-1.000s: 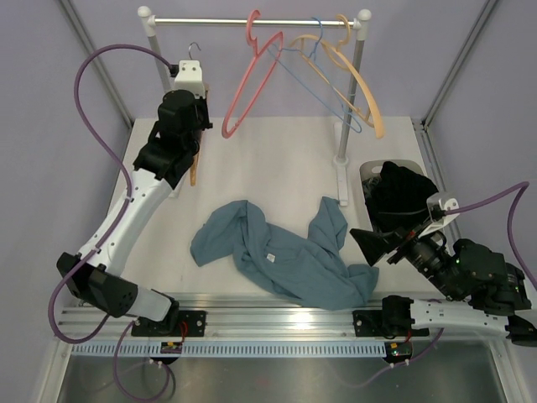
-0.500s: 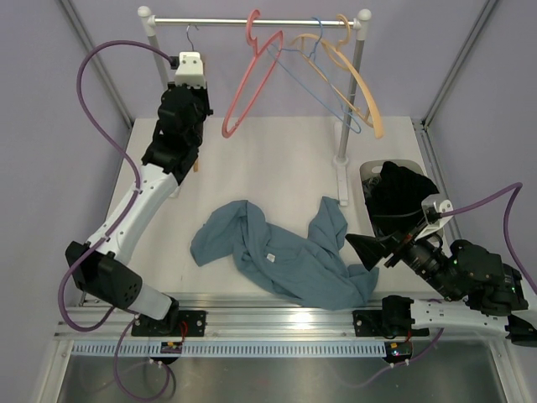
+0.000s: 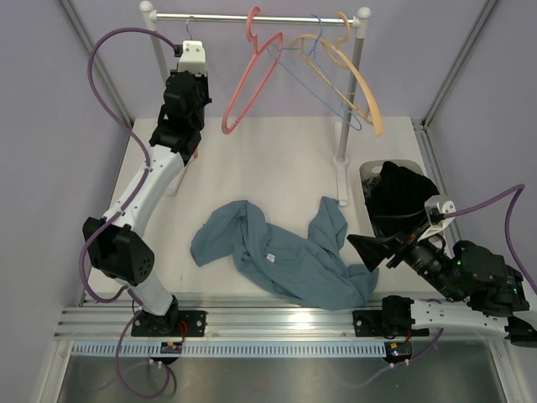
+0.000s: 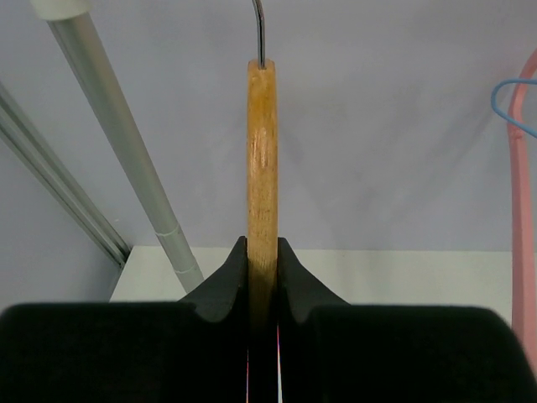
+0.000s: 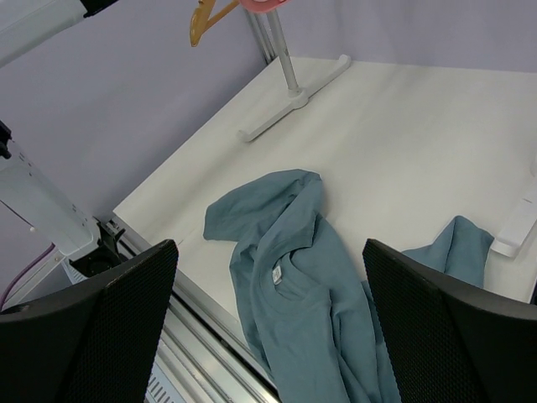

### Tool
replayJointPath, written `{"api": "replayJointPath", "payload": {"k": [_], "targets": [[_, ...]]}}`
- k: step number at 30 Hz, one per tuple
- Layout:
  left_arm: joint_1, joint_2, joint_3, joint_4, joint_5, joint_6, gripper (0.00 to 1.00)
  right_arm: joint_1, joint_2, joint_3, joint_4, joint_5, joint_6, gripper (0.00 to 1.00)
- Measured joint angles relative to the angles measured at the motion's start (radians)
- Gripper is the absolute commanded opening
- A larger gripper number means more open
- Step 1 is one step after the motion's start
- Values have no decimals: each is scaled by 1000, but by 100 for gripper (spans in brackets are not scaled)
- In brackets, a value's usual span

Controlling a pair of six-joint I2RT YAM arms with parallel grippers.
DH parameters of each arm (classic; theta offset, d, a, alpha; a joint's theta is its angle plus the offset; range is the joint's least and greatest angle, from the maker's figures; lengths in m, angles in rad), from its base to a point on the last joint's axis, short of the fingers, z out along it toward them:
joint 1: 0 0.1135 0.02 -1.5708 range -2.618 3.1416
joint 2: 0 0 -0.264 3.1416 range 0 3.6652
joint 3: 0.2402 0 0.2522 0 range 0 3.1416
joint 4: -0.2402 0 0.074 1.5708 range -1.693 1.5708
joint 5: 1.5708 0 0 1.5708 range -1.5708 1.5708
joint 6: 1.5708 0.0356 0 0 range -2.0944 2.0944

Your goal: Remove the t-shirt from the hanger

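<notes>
The teal-blue t-shirt (image 3: 285, 260) lies crumpled on the table near the front edge, with no hanger in it; its white neck label faces up (image 5: 275, 274). My left gripper (image 4: 262, 245) is shut on the orange-tan wooden hanger (image 4: 262, 159), holding it edge-on high at the back left. The hanger's grey wire hook (image 3: 191, 25) is up at the rack's rail; whether it rests on the rail I cannot tell. My right gripper (image 5: 268, 245) hovers open over the shirt's right part, near the front right (image 3: 369, 248), touching nothing.
The clothes rack's rail (image 3: 226, 18) carries a pink hanger (image 3: 252, 71), a thin blue wire hanger (image 3: 315, 75) and a paler tan hanger (image 3: 357, 80). The rack's right post (image 3: 340, 176) stands behind the shirt. A grey bin with black cloth (image 3: 398, 193) sits at the right.
My left arm has carried the wooden hanger back toward the rail, at nearly the same height; its hook now sits at rail height. The right gripper and the shirt have stayed nearly still.
</notes>
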Motion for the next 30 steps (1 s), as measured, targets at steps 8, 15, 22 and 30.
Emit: {"api": "replayJointPath", "payload": {"k": [8,15,22,30], "targets": [[6,31,-12,23,4,5,0,0,2,0,0,0,0,99],[11,-45,-200,137,40,4,0,0,6,0,1,-4,0,99],[11,-114,-184,148,51,4,0,0,6,0,1,-7,0,100],[13,-101,-32,127,53,16,0,0,-2,-2,3,-7,0,99]]}}
